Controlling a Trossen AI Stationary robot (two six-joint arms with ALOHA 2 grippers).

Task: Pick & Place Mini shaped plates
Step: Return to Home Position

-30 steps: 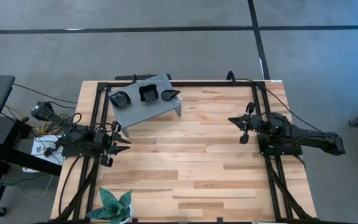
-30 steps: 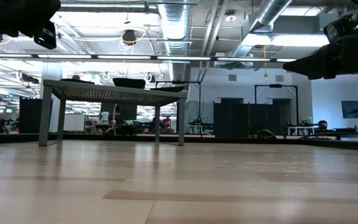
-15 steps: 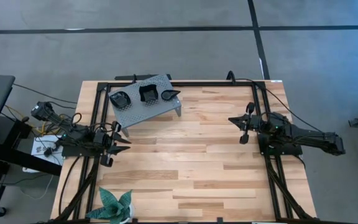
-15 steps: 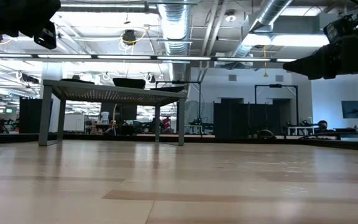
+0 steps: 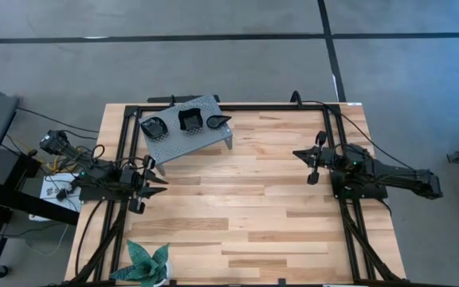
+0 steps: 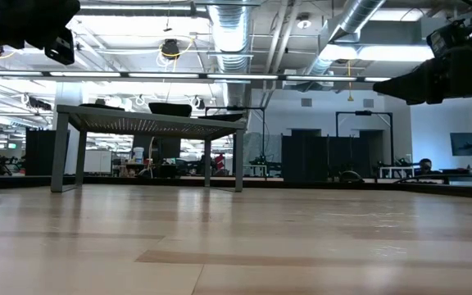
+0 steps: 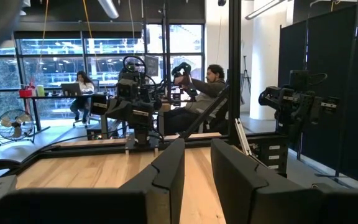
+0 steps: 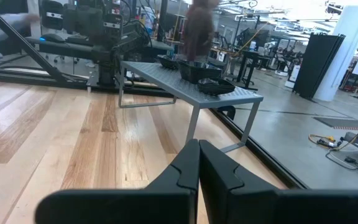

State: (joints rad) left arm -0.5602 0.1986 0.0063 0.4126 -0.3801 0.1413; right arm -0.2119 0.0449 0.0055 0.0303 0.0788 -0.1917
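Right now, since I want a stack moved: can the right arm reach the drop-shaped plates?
Probably yes: nothing stands between the right gripper and the stand, and the drop-shaped plates sit uncovered at its nearest end.

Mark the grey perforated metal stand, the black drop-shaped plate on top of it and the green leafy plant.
grey perforated metal stand [image 5: 186,142]: high view, bare perforated top near its front edge.
black drop-shaped plate [image 5: 216,122]: high view, middle of the dish.
green leafy plant [image 5: 148,261]: high view, centre of the leaves.

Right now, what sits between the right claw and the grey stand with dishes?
Nothing: the high view shows only bare wooden table between the right gripper and the grey stand. Left gripper rests opposite.
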